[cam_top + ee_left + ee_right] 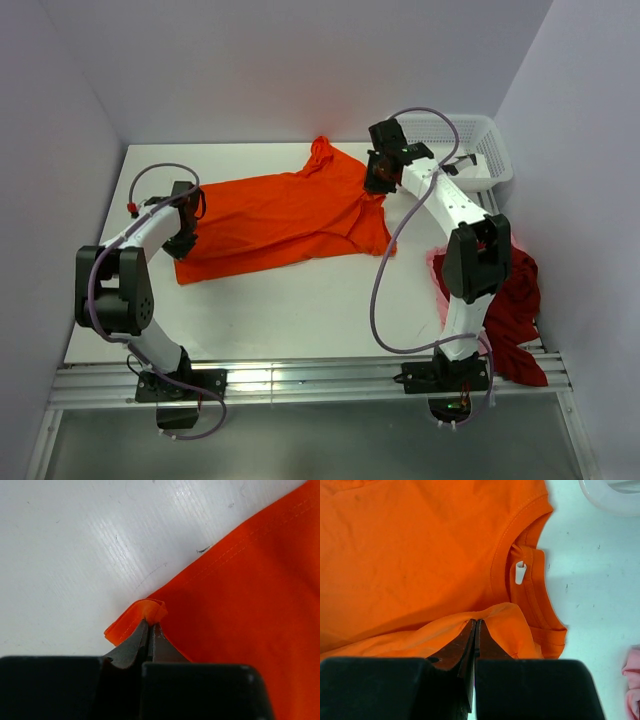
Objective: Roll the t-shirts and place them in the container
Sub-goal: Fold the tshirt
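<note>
Firmly, my left claw [149,626] grips a hem corner of the orange t-shirt [270,220] (desk [70,545] ahead of it); my right claw [475,625] pinches a fold, collar [501,555] just ahead.

orange t-shirt [285,215]: plain and bright, spread mostly flat and lightly wrinkled, lying sideways across the middle of the table.
hem corner [137,617]: toward the left edge, bunched into a small raised fold.
collar [502,540]: toward the right edge, ribbed, with a white tag inside.
dark red t-shirt [515,305]: crumpled heap at the near right corner, spilling over the right edge.
pale pink t-shirt [437,265]: only a sliver shows, touching the dark red one.
</note>
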You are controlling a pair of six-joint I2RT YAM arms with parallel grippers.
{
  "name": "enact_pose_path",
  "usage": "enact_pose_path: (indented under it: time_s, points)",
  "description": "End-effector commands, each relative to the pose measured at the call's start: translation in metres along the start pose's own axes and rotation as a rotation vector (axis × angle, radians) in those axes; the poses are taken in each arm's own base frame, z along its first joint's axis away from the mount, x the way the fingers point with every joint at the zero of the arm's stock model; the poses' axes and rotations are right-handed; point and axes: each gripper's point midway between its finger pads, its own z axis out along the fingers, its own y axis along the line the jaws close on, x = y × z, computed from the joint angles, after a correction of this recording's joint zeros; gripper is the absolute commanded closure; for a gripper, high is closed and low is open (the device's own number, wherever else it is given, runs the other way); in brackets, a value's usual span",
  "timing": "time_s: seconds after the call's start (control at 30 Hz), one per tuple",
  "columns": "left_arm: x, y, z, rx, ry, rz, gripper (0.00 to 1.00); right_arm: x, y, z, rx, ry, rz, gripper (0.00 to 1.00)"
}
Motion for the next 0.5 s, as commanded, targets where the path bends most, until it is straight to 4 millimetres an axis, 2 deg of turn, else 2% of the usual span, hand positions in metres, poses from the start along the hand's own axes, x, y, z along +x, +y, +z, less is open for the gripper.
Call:
enact_pose_path:
  time_s: [0.0,0.47]
  points:
    - [-0.007,-0.002,0.006,-0.001,-0.008,-0.004,0.99,-0.022,0.001,-0.003,-0.004,-0.048,0.013,1.0]
    - [-0.005,-0.006,0.016,-0.005,0.006,-0.004,0.96,-0.023,-0.001,0.013,0.013,-0.031,0.022,1.0]
